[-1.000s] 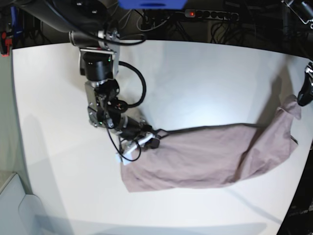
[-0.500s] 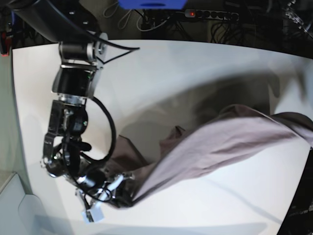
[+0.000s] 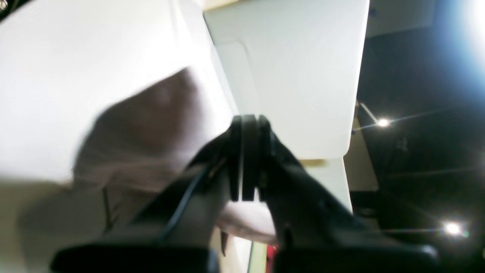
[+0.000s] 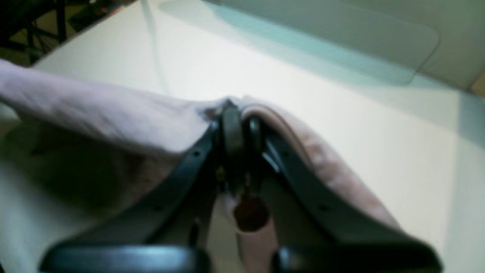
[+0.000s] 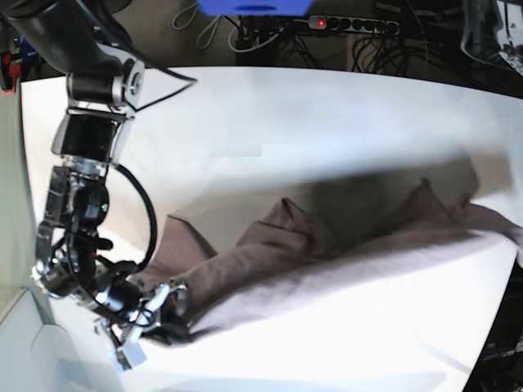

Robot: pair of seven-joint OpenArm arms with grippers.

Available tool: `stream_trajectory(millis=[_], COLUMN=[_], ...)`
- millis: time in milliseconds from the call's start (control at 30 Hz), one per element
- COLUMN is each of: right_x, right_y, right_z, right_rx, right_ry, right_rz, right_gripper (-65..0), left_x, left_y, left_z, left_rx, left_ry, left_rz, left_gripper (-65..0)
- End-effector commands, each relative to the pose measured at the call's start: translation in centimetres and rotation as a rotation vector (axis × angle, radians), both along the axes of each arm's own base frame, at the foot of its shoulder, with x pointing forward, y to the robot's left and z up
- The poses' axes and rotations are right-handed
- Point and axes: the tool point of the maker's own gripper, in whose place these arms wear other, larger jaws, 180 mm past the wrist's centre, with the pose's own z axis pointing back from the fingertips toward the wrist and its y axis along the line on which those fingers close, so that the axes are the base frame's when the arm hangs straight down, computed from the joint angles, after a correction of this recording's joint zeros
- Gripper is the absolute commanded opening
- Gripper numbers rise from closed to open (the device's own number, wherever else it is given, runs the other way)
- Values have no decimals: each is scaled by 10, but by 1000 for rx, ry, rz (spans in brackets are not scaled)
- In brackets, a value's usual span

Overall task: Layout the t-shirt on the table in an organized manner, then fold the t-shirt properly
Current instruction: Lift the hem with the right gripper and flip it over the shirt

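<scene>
T-shirt [image 5: 327,269] — spread step, sagging over table [image 5: 270,122]. Right hand [image 4: 237,131] clamped on its hem; left hand [image 3: 248,159] likewise. I'd draw both apart evenly, then lower.

My right gripper [image 4: 240,131], two black fingers pressed together, pinches a fold of the dusty mauve soft cotton t-shirt [image 4: 125,117]. The cloth drapes over my fingertips and stretches away to the left, lifted above the matte white tabletop [image 4: 341,98]. More of it bunches beneath, toward the table's near edge.
</scene>
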Motion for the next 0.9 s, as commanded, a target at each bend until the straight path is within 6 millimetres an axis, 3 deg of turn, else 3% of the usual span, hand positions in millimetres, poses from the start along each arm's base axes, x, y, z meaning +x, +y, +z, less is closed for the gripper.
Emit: stream_trajectory(millis=[0,167,367,467,600,700,767,867], right_x=[11,35,68,80,95,110,112,102], right_y=[4,7,6,9,9,-11,-18,-16], right_z=[28,12,19,13,4,-19,-27,-41], right_rx=[50,163,275,331,405,451,450,432], right_ry=[-80,-32,-33,-6,26,113,141,193], right_rz=[10,0,-22,-33,-67,-235,-289,-280], right_gripper=[-650,-650,-650,-627,-486,-327,-231,-142], left_x=[3,4,2,-4,-13,-25,-31,-34], left_y=[4,1,1,1,1,9,12,14], left_z=[28,24,19,9,-5,-9,-11,-14], left_rx=[-14,-27,-29,-29,-30,-35,-36,-40], left_ry=[-81,-83,-70,-40,2,9,13,20], left_rz=[5,4,5,6,6,35,47,53], left_gripper=[-646,-646,-646,-646,-646,-646,-646,-646])
